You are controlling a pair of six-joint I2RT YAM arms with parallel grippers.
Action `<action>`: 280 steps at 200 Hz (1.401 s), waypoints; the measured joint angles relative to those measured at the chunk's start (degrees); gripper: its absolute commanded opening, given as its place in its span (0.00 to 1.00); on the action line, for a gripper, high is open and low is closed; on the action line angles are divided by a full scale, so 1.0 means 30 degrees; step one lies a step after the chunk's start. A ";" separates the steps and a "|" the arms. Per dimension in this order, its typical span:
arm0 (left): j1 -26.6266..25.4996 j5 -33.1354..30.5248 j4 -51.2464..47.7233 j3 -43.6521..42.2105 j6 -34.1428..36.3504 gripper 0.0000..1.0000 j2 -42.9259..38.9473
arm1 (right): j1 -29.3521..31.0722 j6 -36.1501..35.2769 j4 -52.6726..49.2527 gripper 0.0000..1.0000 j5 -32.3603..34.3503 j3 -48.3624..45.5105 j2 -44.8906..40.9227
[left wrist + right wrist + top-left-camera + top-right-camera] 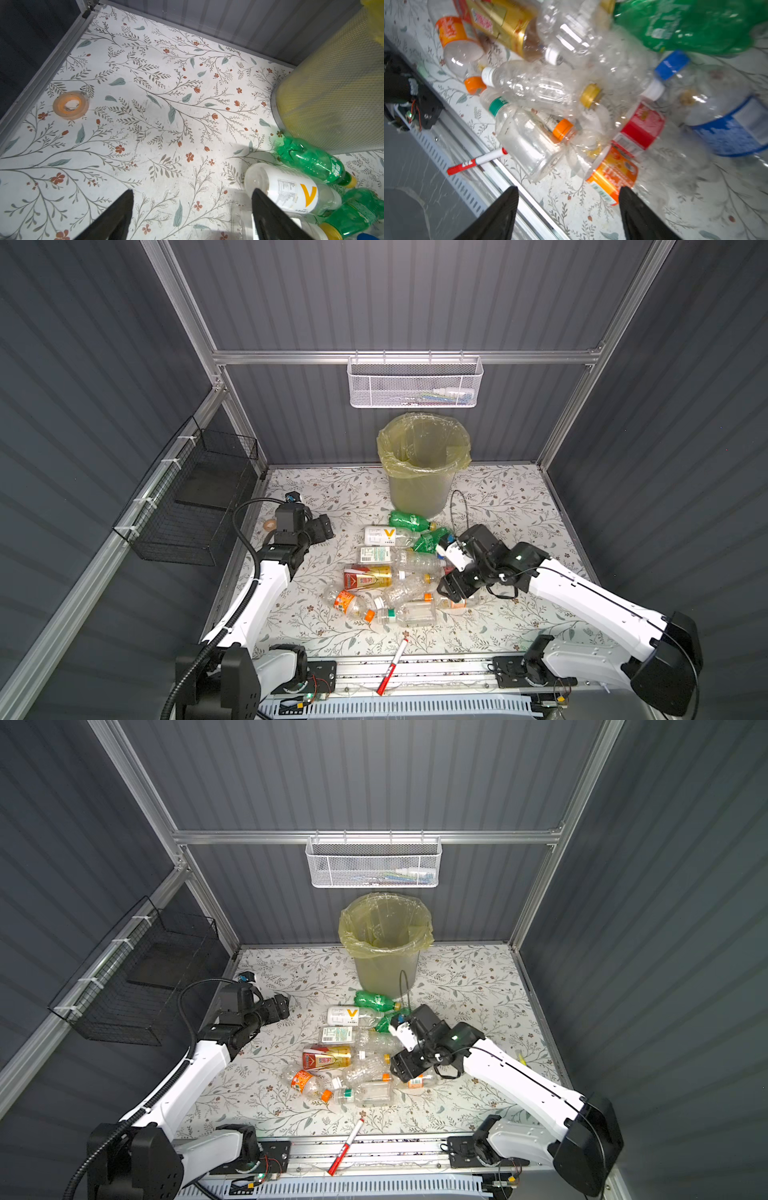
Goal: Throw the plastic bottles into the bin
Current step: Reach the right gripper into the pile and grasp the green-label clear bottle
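Observation:
Several plastic bottles point(390, 572) lie in a pile mid-table in both top views: two green ones point(409, 520), a white-labelled one point(291, 187), a gold-and-red one point(368, 577) and clear ones. The bin point(422, 472), grey with a yellow bag, stands behind them point(386, 952). My left gripper point(324, 526) hovers left of the pile, open and empty point(192, 190), one finger near the white-labelled bottle's base. At the pile's right edge my right gripper point(449, 592) is open point(569, 187) with bare table between its fingers. An orange-labelled bottle point(612, 172) lies beside one finger.
A red-and-white marker pen point(392, 666) lies across the front rail. A tan tape roll point(70, 105) sits near the left wall. A white mesh basket point(415, 383) hangs on the back wall, above the bin. A black wire basket point(195, 497) hangs on the left wall.

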 measured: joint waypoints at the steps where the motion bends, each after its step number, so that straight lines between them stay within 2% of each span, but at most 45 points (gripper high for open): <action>1: 0.0000 0.0015 -0.0007 0.0000 0.0000 0.89 0.0000 | 0.0189 -0.0051 -0.0029 0.79 -0.0007 0.0051 0.0117; 20: 0.0000 0.0437 -0.0051 0.0000 -0.0073 0.89 0.0000 | 0.1916 -0.0750 -0.0146 0.79 0.0058 0.0743 0.1676; 51: 0.0000 0.0882 -0.0379 0.0000 -0.0124 0.89 0.0000 | 0.3628 -0.2237 -0.0124 0.79 0.0510 0.2120 0.4335; 109: 0.0000 0.1064 -0.0969 0.0000 -0.0117 0.89 0.0000 | 0.5260 -0.4626 0.0146 0.80 0.1217 0.3242 0.7249; 226: 0.0000 0.1064 -0.1049 0.0000 -0.0117 0.89 0.0015 | 0.5770 -0.5836 0.2696 0.81 0.2142 0.2346 0.9034; 252: 0.0000 0.1064 -0.1049 0.0000 -0.0117 0.89 0.0022 | 0.5785 -0.5909 0.3104 0.77 0.2244 0.2200 0.9296; 280: 0.0000 0.1064 -0.1049 0.0000 -0.0117 0.89 0.0022 | 0.5843 -0.6040 0.3490 0.66 0.2310 0.1974 0.9537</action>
